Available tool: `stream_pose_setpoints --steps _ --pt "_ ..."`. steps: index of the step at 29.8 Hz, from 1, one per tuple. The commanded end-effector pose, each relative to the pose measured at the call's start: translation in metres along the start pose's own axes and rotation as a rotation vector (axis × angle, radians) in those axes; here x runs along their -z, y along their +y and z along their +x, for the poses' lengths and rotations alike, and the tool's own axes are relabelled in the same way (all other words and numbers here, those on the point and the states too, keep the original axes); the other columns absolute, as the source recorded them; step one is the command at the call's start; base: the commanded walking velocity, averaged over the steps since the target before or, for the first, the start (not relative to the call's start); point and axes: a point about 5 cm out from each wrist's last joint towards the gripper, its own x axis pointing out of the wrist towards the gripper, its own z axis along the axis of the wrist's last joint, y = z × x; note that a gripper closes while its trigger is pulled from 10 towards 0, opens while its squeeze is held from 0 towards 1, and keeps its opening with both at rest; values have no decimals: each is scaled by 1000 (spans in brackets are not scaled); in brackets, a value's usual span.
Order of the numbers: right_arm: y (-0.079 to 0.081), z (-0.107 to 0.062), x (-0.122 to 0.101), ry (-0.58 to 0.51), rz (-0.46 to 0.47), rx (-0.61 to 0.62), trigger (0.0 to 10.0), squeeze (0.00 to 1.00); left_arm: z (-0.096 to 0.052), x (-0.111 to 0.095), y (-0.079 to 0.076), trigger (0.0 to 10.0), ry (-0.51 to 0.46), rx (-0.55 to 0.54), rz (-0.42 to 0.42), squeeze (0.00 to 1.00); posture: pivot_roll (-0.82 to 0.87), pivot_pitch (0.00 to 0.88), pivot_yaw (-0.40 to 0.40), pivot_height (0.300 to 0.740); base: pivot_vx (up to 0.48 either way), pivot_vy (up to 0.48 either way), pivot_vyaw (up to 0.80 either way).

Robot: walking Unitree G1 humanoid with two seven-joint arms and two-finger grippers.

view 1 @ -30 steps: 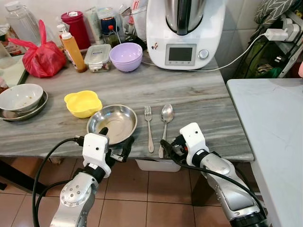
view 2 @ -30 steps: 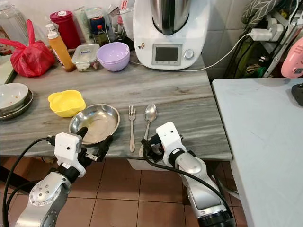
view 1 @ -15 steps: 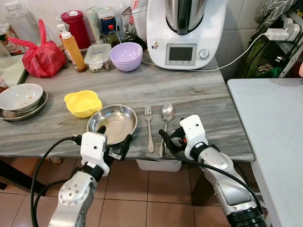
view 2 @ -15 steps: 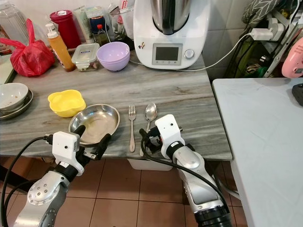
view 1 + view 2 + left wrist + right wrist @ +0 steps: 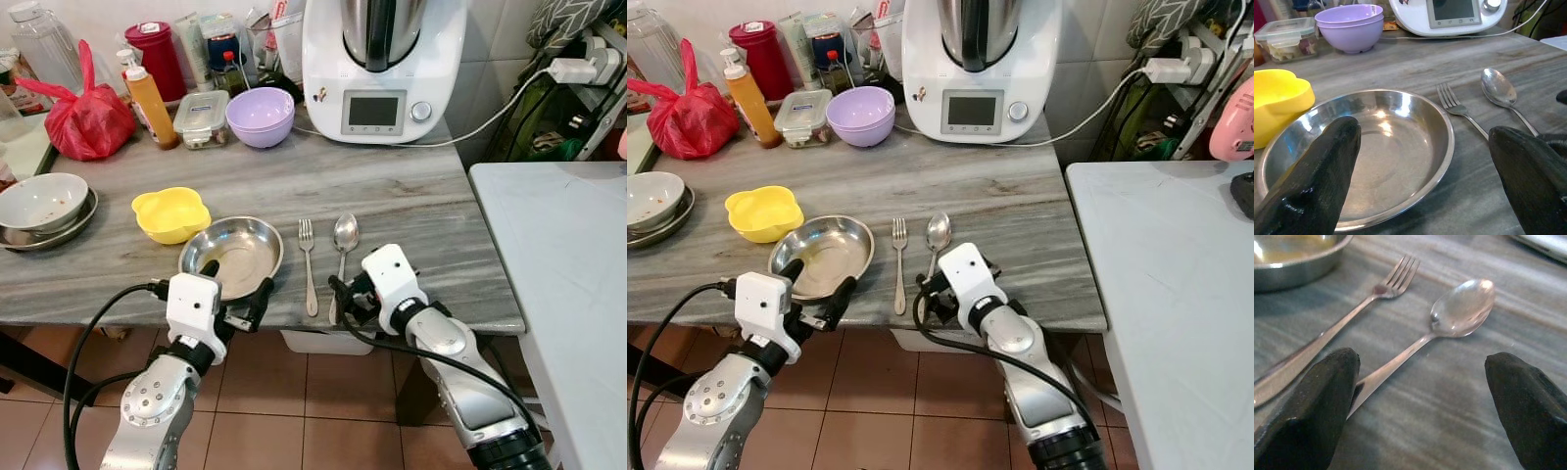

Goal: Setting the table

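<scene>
A steel plate [image 5: 231, 257] is sitting near the front edge of the grey worktop [image 5: 411, 211], with a fork [image 5: 308, 261] just beside it and a spoon [image 5: 342, 251] next to the fork, both lying parallel with their handles pointing toward the robot. The left tool [image 5: 236, 292] is hovering at the plate's near rim with its fingers spread wide, holding nothing. The right tool [image 5: 926, 299] is sitting low over the spoon's handle end, also spread and empty.

The place setting is looking close to laid. If the spoon is to be nudged or lifted, the right tool should be closing squarely across the thin handle, low to the worktop, so the fork alongside is not getting knocked askew.

The head views are giving the whole layout, including a yellow bowl [image 5: 171, 212] beside the plate. The right wrist view is showing what they cannot: one finger [image 5: 1312, 401] is lying right at the spoon handle, the other well off to its far side.
</scene>
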Motion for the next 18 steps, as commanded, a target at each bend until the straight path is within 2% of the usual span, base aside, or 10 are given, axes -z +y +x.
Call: stream_pose_setpoints --steps 1,18 --pt "6 3 0 14 -2 -13 10000 20 -2 1 4 10000 6 -15 9 0 -66 104 92 740 0 0 0" --pt "21 14 -5 25 -30 -69 10000 0 -3 2 2 10000 10 -15 5 0 -58 105 85 740 0 0 0"
